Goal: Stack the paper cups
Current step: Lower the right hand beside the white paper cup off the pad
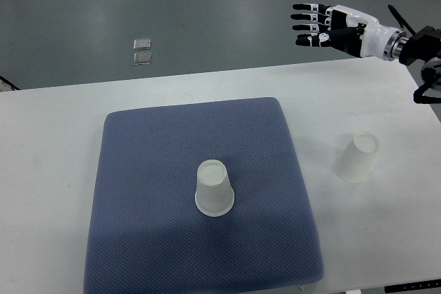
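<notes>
Cups upside down: one [214, 189] on blue mat [151, 170], one [357, 158] near white desk's [55, 170] right edge; right hand [329, 26] open, empty, beyond far edge over grey floor [207, 12].

My right robot hand [324, 27] hangs beyond the counter's [55, 122] far right edge, fingers stretched and empty. One upside-down paper cup [214, 189] stands on the blue mat [151, 170]; another cup [358, 158] stands right of it on the counter.

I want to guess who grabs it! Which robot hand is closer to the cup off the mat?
Right. The right hand hovers up beyond the cup; no left hand shows.
</notes>
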